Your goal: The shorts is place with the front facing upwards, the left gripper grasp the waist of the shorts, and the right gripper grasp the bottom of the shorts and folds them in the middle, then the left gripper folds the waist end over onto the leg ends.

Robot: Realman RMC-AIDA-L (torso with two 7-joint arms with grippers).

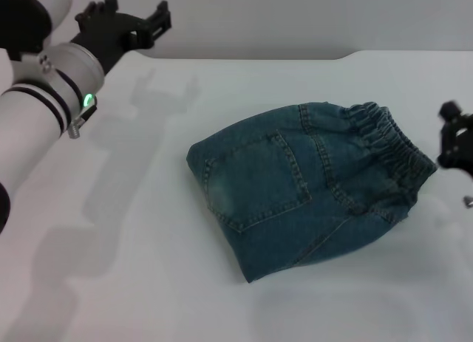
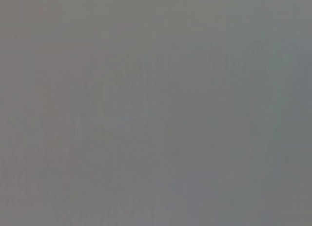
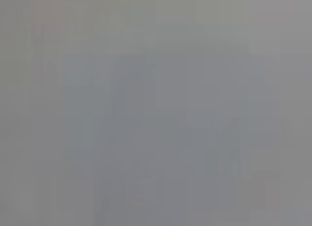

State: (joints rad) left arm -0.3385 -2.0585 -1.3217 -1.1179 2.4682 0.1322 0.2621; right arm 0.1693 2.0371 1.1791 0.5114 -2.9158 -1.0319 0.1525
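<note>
The blue-teal denim shorts [image 1: 307, 187] lie folded in a soft, thick bundle mid-worktop [image 1: 133, 283], back pocket up and ruched elastic waist [image 1: 388, 139] at one end. My left claw [image 1: 126, 24] hovers spread, well clear of the bundle; my right claw [image 1: 457, 139] sits just beside the waist, its fingers unreadable. I judge the denim limp but grippy, best pinched at that bunched band.

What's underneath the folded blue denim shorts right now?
Only the white table shows around the folded blue denim shorts. Their back pocket faces up; lower layers and anything beneath are covered.

Right wrist view — flat grey blur, nothing distinguishable.
</note>
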